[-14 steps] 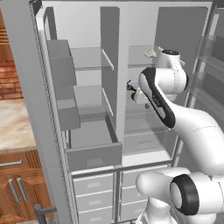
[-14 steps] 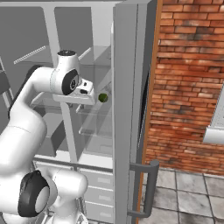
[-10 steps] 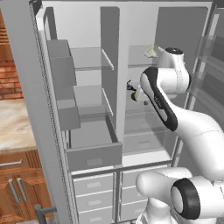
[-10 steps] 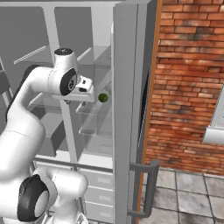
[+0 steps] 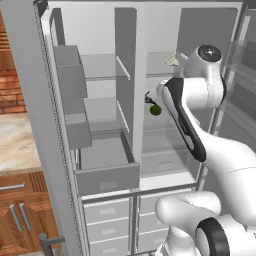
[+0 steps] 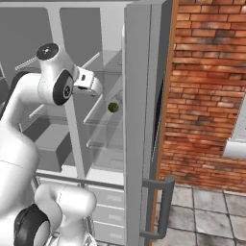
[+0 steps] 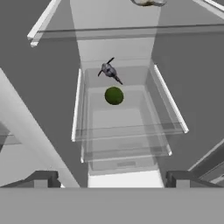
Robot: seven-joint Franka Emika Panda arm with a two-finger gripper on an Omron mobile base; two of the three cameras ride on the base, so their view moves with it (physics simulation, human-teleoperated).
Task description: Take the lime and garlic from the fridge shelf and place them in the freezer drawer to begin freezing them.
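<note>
Fridge (image 5: 125,60) stands wide open, grey walls and a centre divider splitting it into two columns of glass shelves. Down on the left column the freezer drawer (image 5: 107,177) is pulled out, a deep grey box with a flat front, and nothing can be seen lying in it. Below it sit the smaller white drawers (image 5: 107,227) with bar handles, all closed. In the right base view the fridge door (image 6: 139,120) cuts the picture in half, with a brick wall (image 6: 206,86) beyond it.

Arm next: the white arm (image 5: 200,125) climbs from the lower right of the left base view and bends up to the right column, its hand level with the upper shelves.

Fingers (image 7: 111,179) are spread wide with nothing between them; in the hand view the two dark tips (image 7: 41,179) sit far apart at the bottom, well short of anything.

And there is the lime (image 7: 114,96), a small dark green ball on a glass shelf (image 7: 131,127) in the right column, apart from the fingers. It shows in the left base view (image 5: 156,110) just beside the arm and in the right base view (image 6: 113,107) too. A small dark grey thing (image 7: 109,71) lies just behind it.

Garlic (image 5: 171,59) is on the shelf above, a cream bulb beside the arm's upper joint; the hand view catches it at the top edge (image 7: 146,2).
</note>
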